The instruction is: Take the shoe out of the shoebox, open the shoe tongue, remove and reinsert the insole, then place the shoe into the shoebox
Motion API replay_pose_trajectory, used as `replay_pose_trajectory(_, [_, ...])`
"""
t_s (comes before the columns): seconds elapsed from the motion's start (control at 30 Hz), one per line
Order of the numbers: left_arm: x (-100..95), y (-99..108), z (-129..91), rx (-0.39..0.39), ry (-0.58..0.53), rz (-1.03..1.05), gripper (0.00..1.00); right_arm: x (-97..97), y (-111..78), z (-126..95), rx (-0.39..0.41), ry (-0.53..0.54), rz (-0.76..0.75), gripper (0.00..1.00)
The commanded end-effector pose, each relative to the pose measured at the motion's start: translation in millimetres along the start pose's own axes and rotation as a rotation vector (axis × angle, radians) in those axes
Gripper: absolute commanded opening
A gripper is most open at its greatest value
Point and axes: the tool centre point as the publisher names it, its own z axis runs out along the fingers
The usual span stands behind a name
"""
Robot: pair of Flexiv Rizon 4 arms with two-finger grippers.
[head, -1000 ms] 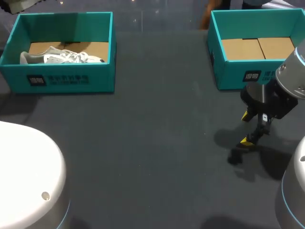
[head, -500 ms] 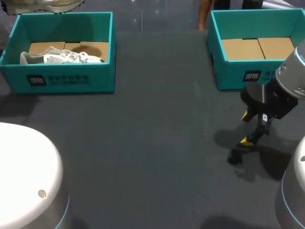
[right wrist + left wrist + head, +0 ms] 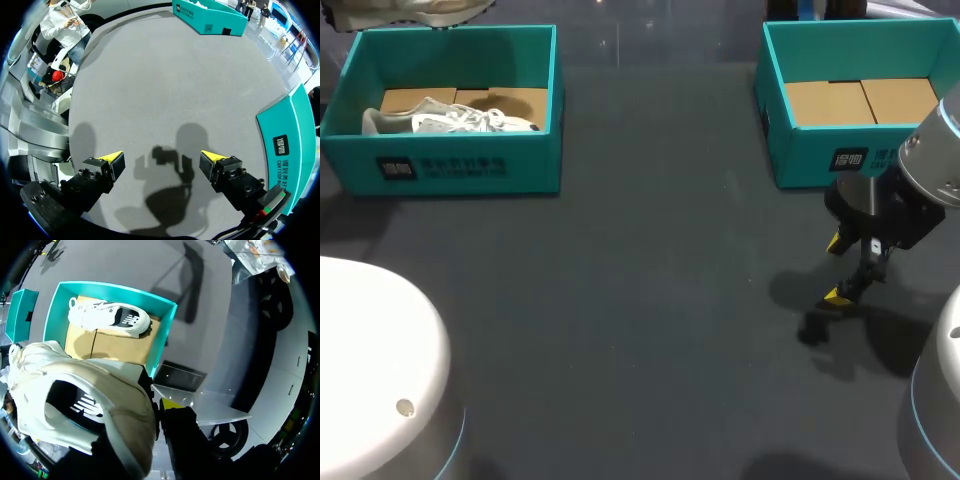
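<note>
Dark grey table (image 3: 650, 300) carried two boxes, one at each far corner.

1. Left side. A teal cardboard shoebox (image 3: 460, 170) with a brown cardboard floor stood at the far left. A white laced sneaker (image 3: 450, 121) stood upright inside it, against the near wall.
2. Left arm. The left tool (image 3: 157, 407) hung high above that shoebox and was clamped on a cream fabric sneaker (image 3: 95, 385). In the left wrist view one yellow tip pressed against the sneaker's outer wall. The other finger was hidden by the upper, so the clamped state is a judgement from the sneaker hanging clear of the box. In the head view only the sole edge of this sneaker showed, beyond the far rim of the box.
3. Right side. A second teal cardboard shoebox (image 3: 820, 155) stood at the far right, with nothing on its cardboard floor.
4. Right arm. The right tool (image 3: 838, 268) sat just in front of that box, low over bare table, with its fingers wide apart and nothing between them.

Task status, as judged:
- Done: the cream sneaker was out of the shoebox.
- Not yet done: opening the tongue, removing and reinserting the insole, returning the sneaker to the shoebox.
- The sneaker was not yet within reach of the right tool.
</note>
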Motion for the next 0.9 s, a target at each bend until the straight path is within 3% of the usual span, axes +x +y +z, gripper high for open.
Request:
replay_pose_trajectory(0.03, [-6.9,9,10,0.023,-0.003,0.011,0.00,1.3,-0.4,0,0.002,-0.003,0.000,1.00])
replay_pose_trajectory(0.33, [-16.3,7,43,0.079,0.031,0.060,0.00,1.3,-0.4,0,0.002,-0.003,0.000,1.00])
replay_pose_trajectory(0.77, [-16.3,7,43,0.079,0.031,0.060,0.00,1.3,-0.4,0,0.002,-0.003,0.000,1.00])
replay_pose_trajectory(0.9, [-23.7,3,59,0.102,0.033,0.084,0.00,1.3,-0.4,0,0.002,-0.003,0.000,1.00])
